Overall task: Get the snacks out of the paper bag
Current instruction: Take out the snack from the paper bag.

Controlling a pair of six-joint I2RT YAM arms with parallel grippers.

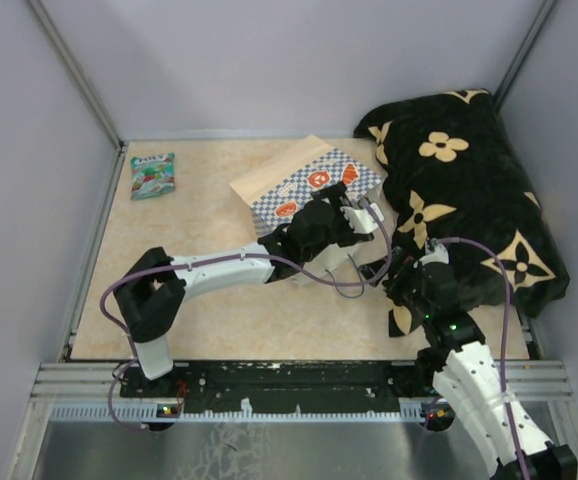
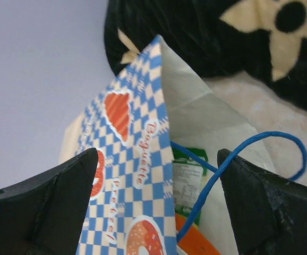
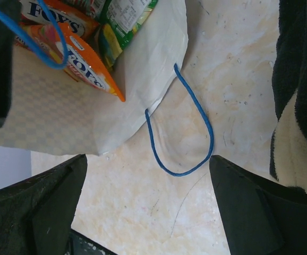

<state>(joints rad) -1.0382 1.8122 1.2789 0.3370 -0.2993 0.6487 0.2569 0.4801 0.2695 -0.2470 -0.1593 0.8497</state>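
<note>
Tan kraft job, barely started by the look of it. Nearest, the right jaws hang wide open and empty over the table, by a blue cord handle. The left jaws, also spread and empty, point into the mouth of the paper bag lying on its side. An orange packet and a green packet sit inside. Far back-left, one teal packet is out on the table.

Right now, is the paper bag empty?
No, an orange packet and a green packet lie in the mouth of the bag.
</note>
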